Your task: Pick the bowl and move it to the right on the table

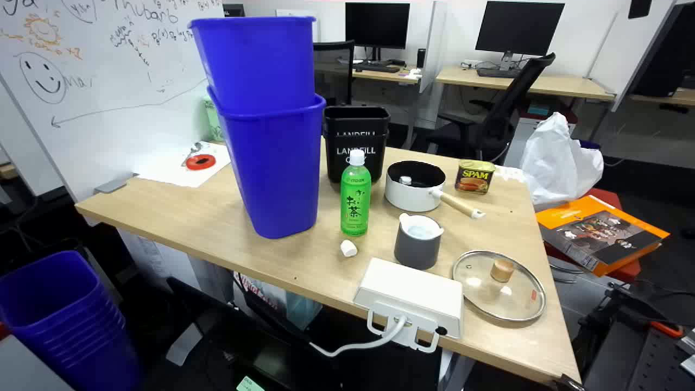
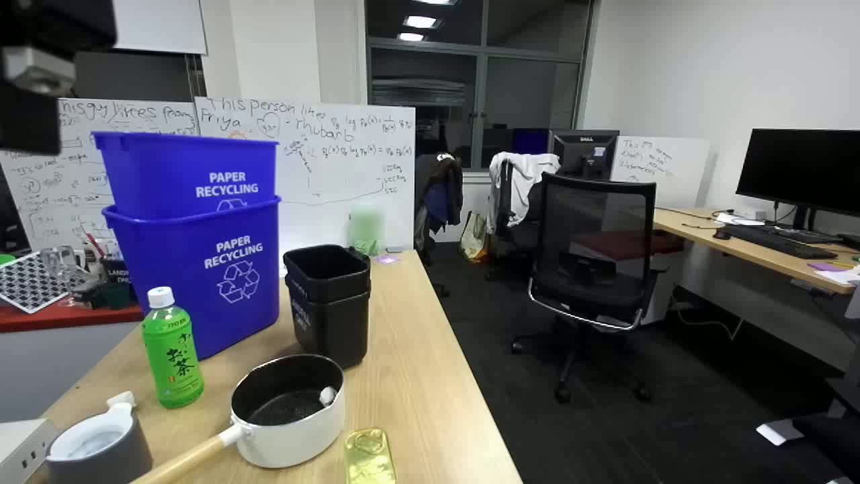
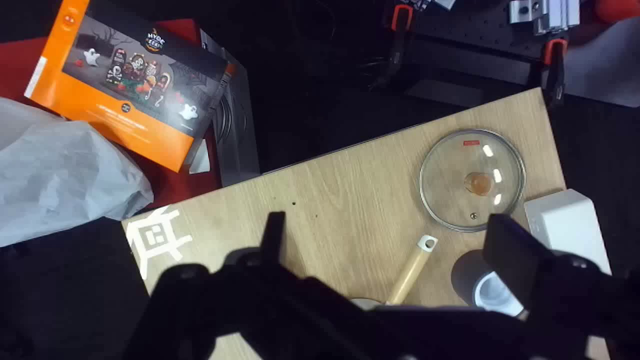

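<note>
The bowl (image 1: 417,251) is a small deep cup-like vessel, dark grey outside with a white rim and pale inside. It stands upright on the light wood table (image 1: 304,266), near the green bottle. It also shows at the lower left of an exterior view (image 2: 111,457). In the wrist view the bowl (image 3: 465,275) is at the lower right, partly hidden behind one finger. My gripper (image 3: 387,217) is open, its fingers wide apart and holding nothing, above the table. A dark blurred part of the arm (image 2: 40,74) shows at the upper left of an exterior view.
A white pot (image 1: 412,195) with a wooden handle, green bottle (image 1: 355,201), glass lid (image 1: 499,304), white box (image 1: 410,293), Spam can (image 1: 474,176), white cap (image 1: 348,248), black bin (image 1: 355,163) and tall stacked blue bins (image 1: 271,163) stand or lie around the bowl.
</note>
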